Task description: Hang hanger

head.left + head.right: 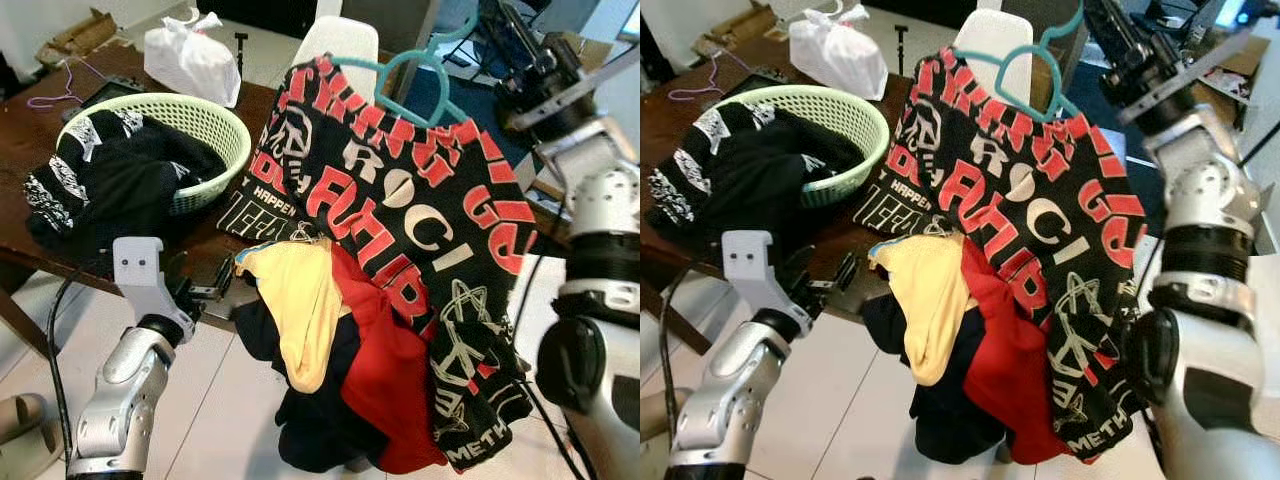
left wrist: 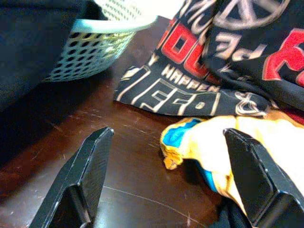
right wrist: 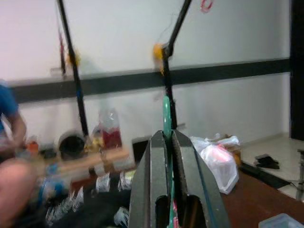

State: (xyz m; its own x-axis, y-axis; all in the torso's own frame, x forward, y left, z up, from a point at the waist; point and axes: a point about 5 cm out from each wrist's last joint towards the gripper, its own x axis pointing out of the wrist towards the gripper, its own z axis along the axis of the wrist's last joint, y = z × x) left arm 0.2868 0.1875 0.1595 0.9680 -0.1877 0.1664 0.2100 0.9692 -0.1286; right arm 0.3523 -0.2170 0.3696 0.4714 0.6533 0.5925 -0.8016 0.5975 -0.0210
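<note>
Landmark: green basket (image 1: 215, 125) on brown table (image 1: 30, 135), holding dark clothes (image 1: 110, 165). Below the basket, left gripper (image 2: 166, 178) at the table edge, fingers spread wide, nothing between them. Right of the basket, teal hanger (image 1: 415, 75) carries a black-and-red shirt (image 1: 420, 210) above a yellow garment (image 1: 295, 300). Farther right, right gripper (image 3: 167, 142) clamped on the hanger, raised.

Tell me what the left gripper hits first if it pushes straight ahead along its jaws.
Probably the yellow garment lying on the brown table, just ahead of the open left gripper; the black printed shirt lies behind it. Depth is uncertain.
</note>
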